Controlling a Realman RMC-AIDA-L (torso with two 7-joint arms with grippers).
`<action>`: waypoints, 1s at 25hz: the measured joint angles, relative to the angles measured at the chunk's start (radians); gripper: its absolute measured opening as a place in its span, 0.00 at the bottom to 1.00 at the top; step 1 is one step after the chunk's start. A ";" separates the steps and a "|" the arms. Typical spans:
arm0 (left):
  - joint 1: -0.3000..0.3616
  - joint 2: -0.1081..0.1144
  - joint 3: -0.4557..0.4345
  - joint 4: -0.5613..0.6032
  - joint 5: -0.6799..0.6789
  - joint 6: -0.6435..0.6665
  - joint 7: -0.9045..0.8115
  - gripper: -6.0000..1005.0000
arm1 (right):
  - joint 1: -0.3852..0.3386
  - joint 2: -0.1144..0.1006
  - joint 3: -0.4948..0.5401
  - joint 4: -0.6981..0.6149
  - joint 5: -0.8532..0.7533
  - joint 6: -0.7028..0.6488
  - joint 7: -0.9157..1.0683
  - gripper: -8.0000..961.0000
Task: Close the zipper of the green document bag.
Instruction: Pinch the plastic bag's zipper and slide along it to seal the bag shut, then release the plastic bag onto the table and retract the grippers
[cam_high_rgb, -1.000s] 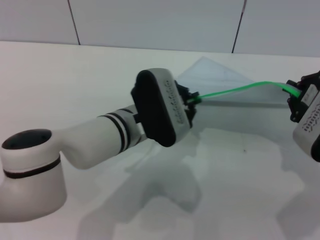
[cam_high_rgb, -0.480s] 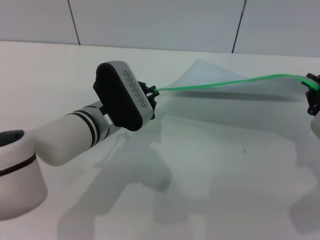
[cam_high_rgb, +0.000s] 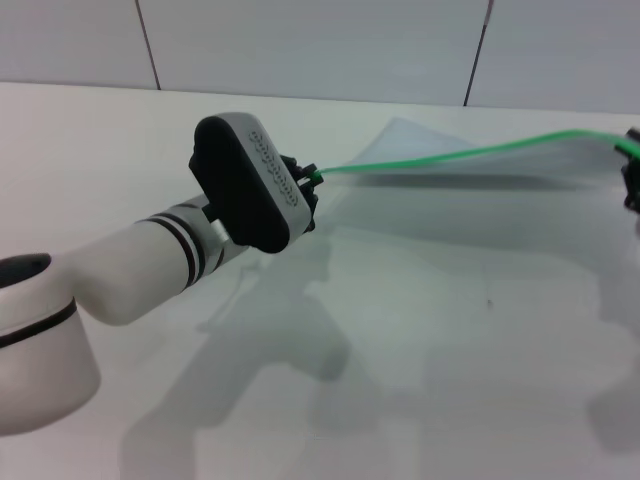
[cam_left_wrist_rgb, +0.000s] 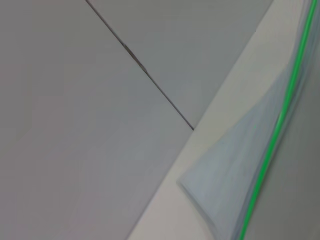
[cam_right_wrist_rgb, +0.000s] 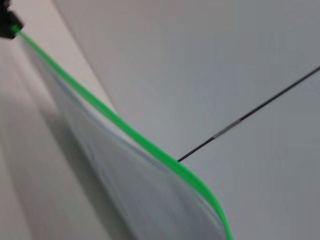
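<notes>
The green document bag (cam_high_rgb: 425, 142) hangs lifted off the table, a translucent bluish-grey pouch stretched between my two grippers. Its zipper (cam_high_rgb: 470, 153) is the bright green strip along the upper edge. My left gripper (cam_high_rgb: 308, 183) is shut on the strip's left end, and the slider cannot be made out there. At the frame's right edge my right gripper (cam_high_rgb: 632, 170) is shut on the other end, mostly cut off. The left wrist view shows the zipper (cam_left_wrist_rgb: 272, 145) running along the bag (cam_left_wrist_rgb: 235, 170). The right wrist view shows the zipper (cam_right_wrist_rgb: 125, 129), the bag (cam_right_wrist_rgb: 105, 170) and the left gripper (cam_right_wrist_rgb: 7, 24) far off.
A white table (cam_high_rgb: 450, 330) spreads beneath the bag, marked only by shadows of the arms. A pale panelled wall (cam_high_rgb: 300, 40) with dark seams stands behind it. My left arm's forearm (cam_high_rgb: 130, 265) reaches in from the lower left.
My left gripper moved left, still shut on the green strip. My right gripper moved right, almost out of the head view. The strip between them is now longer and tauter.
</notes>
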 joint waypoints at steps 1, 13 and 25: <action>-0.001 -0.001 -0.005 -0.007 -0.001 -0.002 -0.001 0.08 | 0.000 0.000 0.008 0.001 0.000 0.013 0.029 0.11; -0.012 0.002 -0.150 -0.061 -0.228 -0.226 -0.140 0.21 | -0.077 0.004 0.069 0.041 0.061 0.484 0.420 0.29; 0.101 -0.006 -0.254 0.065 -0.395 -0.650 -0.094 0.61 | 0.088 -0.005 -0.112 0.538 0.378 0.981 0.420 0.60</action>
